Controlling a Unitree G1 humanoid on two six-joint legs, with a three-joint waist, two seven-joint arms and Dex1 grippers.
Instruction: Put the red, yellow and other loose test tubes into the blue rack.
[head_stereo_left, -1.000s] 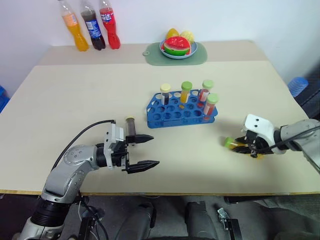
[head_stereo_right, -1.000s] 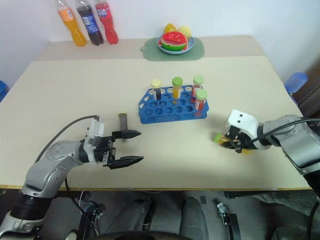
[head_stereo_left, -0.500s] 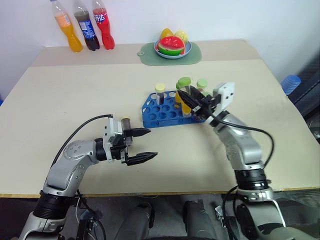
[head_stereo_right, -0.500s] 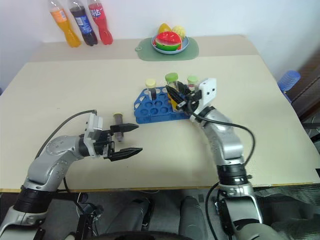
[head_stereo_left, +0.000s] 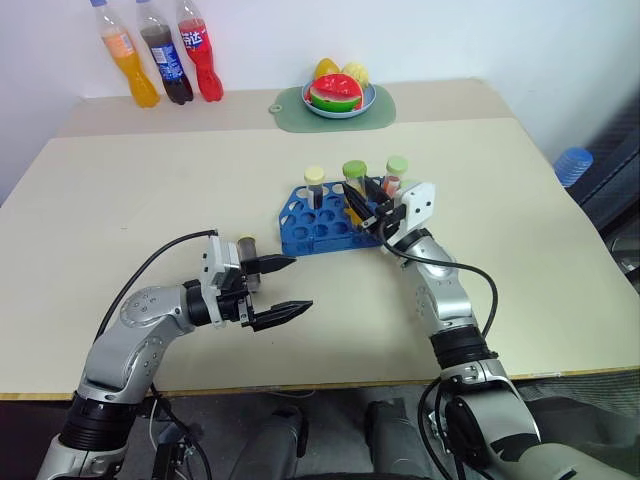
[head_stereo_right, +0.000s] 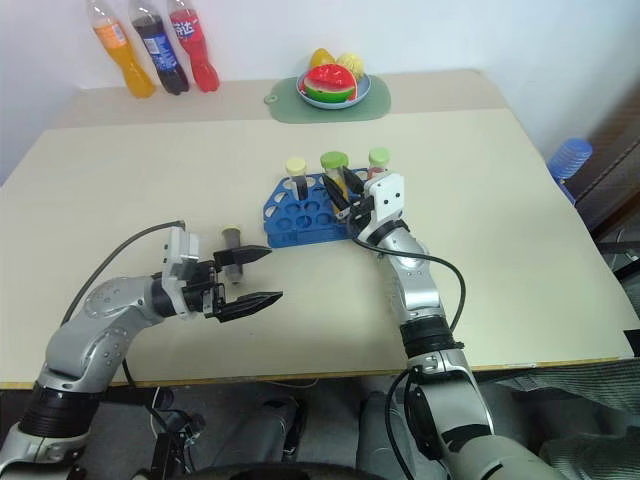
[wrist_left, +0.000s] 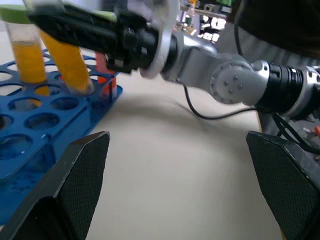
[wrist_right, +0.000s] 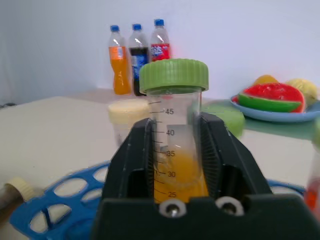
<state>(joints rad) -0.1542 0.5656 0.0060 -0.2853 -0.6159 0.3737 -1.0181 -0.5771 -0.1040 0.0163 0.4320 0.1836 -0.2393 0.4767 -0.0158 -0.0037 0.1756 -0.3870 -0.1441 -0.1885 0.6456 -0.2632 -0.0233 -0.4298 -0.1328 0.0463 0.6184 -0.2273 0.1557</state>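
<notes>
Gripping a yellow tube (wrist_right: 175, 145), the right gripper (head_stereo_left: 362, 198) hangs over the blue rack (head_stereo_left: 300, 235). Left gripper (head_stereo_left: 283, 289) spread wide beside a brown tube (head_stereo_left: 246, 250) lying on the table (head_stereo_left: 150, 190).

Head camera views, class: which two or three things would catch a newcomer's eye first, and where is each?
The blue rack at mid-table draws the eye first, with capped tubes standing in it. Over its right end the right gripper holds a green-capped yellow-orange tube. Nearer the front-left, the left gripper is open beside a dark brown tube lying on the table.
</notes>
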